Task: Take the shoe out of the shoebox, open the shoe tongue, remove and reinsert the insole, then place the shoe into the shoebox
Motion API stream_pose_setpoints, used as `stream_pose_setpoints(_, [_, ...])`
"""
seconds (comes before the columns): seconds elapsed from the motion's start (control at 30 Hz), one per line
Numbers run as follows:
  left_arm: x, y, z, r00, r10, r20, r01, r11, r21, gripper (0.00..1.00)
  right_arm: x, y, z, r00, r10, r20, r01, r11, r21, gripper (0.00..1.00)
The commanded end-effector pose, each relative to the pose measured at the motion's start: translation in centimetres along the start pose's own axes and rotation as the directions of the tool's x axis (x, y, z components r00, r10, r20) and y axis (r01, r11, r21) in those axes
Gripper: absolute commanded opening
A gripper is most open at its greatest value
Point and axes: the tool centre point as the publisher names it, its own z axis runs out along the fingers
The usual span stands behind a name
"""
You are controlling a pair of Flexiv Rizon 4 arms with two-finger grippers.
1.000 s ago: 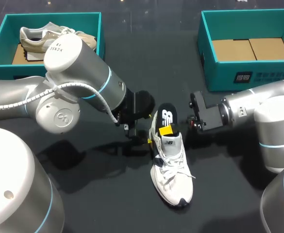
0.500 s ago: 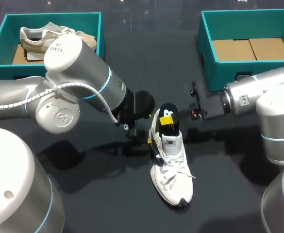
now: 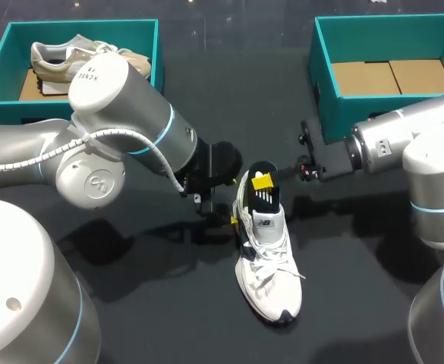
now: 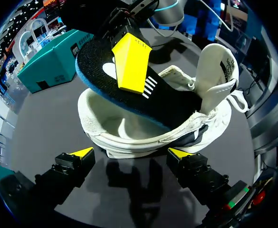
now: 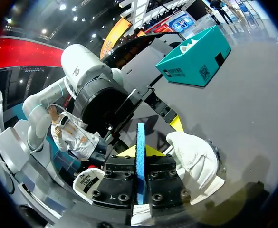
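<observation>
Two tools flank the white lace-up shoe [image 3: 266, 258] on the black desk [image 3: 191, 318], toe at 6 o'clock. The right tool [image 3: 262, 181] pinches the black foam insole [image 3: 266, 196], now tipped lower, likely going back in. The left tool [image 4: 130, 154] is wide.

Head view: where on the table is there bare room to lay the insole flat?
Widest bare stretch: between the left teal shoebox and right teal shoebox, beyond the heel of the white sneaker. The black table right of the sneaker's toe is bare. Crowded: at the heel, where the open left gripper meets the right gripper shut on the black insole.
</observation>
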Motion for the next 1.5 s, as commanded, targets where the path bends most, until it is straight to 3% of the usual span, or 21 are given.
stream_pose_setpoints(0.03, [0.0, 0.1, 0.0, 1.0, 0.001, -0.001, -0.001, 1.0, 0.002, 1.0, -0.7, -0.7, 1.0, 1.0, 0.022, -0.016, -0.021, 1.0, 0.005, 0.0])
stream_pose_setpoints(0.33, [0.0, 0.1, 0.0, 1.0, 0.001, -0.001, -0.001, 1.0, 0.002, 1.0, 0.1, -3.5, 1.7, 0.994, 0.105, -0.018, -0.105, 0.994, 0.003, 0.0])
stream_pose_setpoints(0.53, [0.0, 0.1, 0.0, 1.0, 0.001, -0.001, -0.001, 1.0, 0.002, 1.0, 0.4, -3.2, 1.5, 0.995, 0.1, -0.004, -0.1, 0.995, 0.009, 0.0])
stream_pose_setpoints(0.57, [0.0, 0.1, 0.0, 1.0, 0.001, -0.001, -0.001, 1.0, 0.002, 1.0, 0.4, -2.9, 1.4, 0.996, 0.093, -0.002, -0.093, 0.996, 0.011, 0.24])
stream_pose_setpoints(0.6, [0.0, 0.1, 0.0, 1.0, 0.001, -0.001, -0.001, 1.0, 0.002, 1.0, 0.4, -2.7, 1.3, 0.996, 0.086, -0.001, -0.086, 0.996, 0.013, 0.4])
stream_pose_setpoints(0.7, [0.0, 0.1, 0.0, 1.0, 0.001, -0.001, -0.001, 1.0, 0.002, 1.0, 0.3, -1.9, 1.1, 0.998, 0.066, 0.003, -0.066, 0.998, 0.023, 0.48])
stream_pose_setpoints(0.87, [0.0, 0.1, 0.0, 1.0, 0.001, -0.001, -0.001, 1.0, 0.002, 1.0, 0.2, -0.8, 0.5, 0.999, 0.037, 0.014, -0.037, 0.999, 0.033, 0.47])
stream_pose_setpoints(0.97, [0.0, 0.1, 0.0, 1.0, 0.001, -0.001, -0.001, 1.0, 0.002, 1.0, 0.0, -0.5, 0.2, 0.999, 0.033, 0.024, -0.034, 0.999, 0.033, 0.4])
stream_pose_setpoints(1.03, [0.0, 0.1, 0.0, 1.0, 0.001, -0.001, -0.001, 1.0, 0.002, 1.0, -0.2, -0.4, 0.1, 0.999, 0.037, 0.029, -0.037, 0.999, 0.028, 0.21])
stream_pose_setpoints(1.07, [0.0, 0.1, 0.0, 1.0, 0.001, -0.001, -0.001, 1.0, 0.002, 1.0, -0.4, -0.5, 0.0, 0.999, 0.04, 0.029, -0.041, 0.999, 0.026, 0.0])
stream_pose_setpoints(1.5, [0.0, 0.1, 0.0, 1.0, 0.001, -0.001, -0.001, 1.0, 0.002, 1.0, -0.9, -3.3, 1.5, 0.991, 0.131, -0.013, -0.13, 0.991, 0.015, 0.0])
